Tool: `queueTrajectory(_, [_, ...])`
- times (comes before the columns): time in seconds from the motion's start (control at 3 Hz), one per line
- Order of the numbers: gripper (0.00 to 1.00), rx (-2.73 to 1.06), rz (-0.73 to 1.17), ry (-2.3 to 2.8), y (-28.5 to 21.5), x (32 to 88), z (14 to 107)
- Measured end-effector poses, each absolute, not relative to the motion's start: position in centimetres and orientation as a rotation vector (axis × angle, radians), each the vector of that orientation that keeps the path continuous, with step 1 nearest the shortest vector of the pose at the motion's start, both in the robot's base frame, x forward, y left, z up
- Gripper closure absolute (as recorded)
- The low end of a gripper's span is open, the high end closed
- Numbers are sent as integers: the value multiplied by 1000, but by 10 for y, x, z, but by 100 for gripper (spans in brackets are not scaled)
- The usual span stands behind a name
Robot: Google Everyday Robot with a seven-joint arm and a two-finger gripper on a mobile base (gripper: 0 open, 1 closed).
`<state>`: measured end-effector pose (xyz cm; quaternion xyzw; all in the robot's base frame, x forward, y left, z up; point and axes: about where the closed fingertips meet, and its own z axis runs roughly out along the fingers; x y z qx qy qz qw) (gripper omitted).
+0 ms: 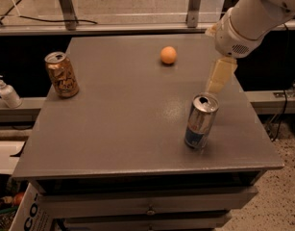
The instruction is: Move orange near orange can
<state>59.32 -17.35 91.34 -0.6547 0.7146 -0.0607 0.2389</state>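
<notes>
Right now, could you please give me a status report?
Gripper hangs at table's right, apart from orange; orange can at left edge; silver-and-blue can in front of gripper.

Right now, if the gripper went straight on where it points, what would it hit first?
Likely the blue can, just below the gripper, which points down over the table. Depth is unclear; it might pass behind and meet the table.

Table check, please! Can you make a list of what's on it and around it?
Surface: grey table, flat, drawers underneath.
Job's things: orange at the back middle; orange can upright at the left edge, far apart.
Clutter: silver-and-blue can upright, front right.
Grippers: hand hangs above the right side, behind the silver-and-blue can, holding nothing.
Cables: black cable on the floor behind.
Surroundings: pump bottle on left ledge; cardboard box below.
</notes>
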Motion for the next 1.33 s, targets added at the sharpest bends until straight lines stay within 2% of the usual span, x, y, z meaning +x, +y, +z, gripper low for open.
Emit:
queueTrajectory(0.67, [0,-1647,-61,2001,-155,667,893])
queueTrajectory(1.33, [0,-1645,-42,1995,-150,675,887])
